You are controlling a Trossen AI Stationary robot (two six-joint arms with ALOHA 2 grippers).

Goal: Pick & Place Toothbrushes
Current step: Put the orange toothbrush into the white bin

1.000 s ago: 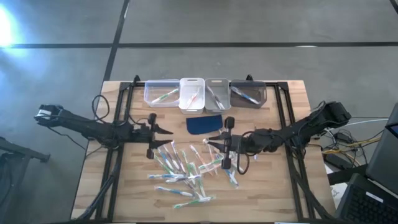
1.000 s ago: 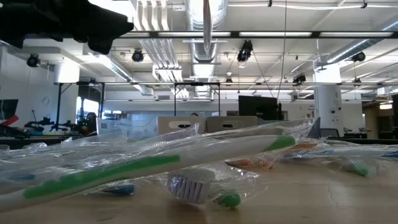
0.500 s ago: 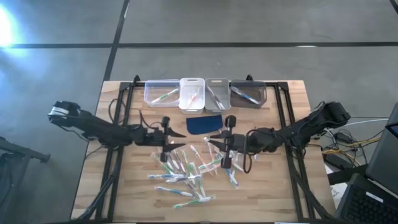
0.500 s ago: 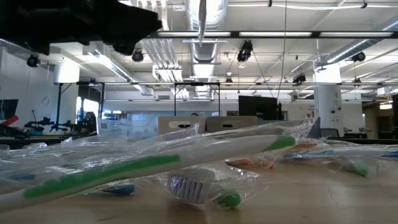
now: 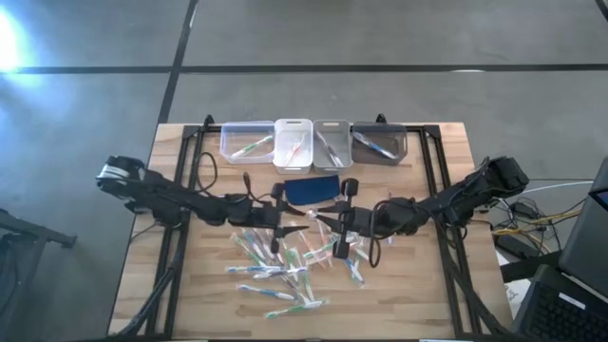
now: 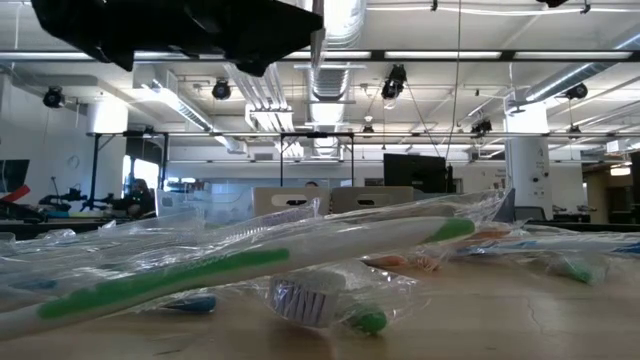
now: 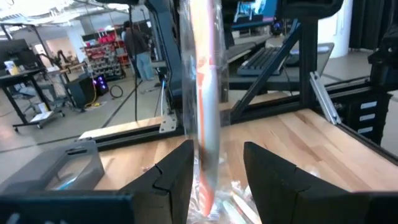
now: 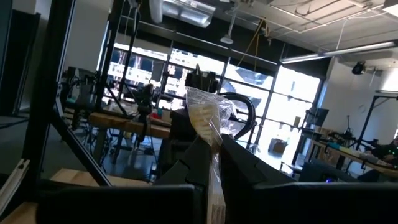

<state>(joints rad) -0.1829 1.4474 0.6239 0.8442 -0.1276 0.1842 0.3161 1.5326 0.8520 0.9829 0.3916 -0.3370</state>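
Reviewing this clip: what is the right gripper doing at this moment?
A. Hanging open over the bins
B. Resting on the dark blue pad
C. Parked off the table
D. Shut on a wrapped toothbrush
D. In the right wrist view the right gripper has its fingers closed on a clear-wrapped toothbrush that sticks up between them; from above it sits over the loose pile, not over the bins.
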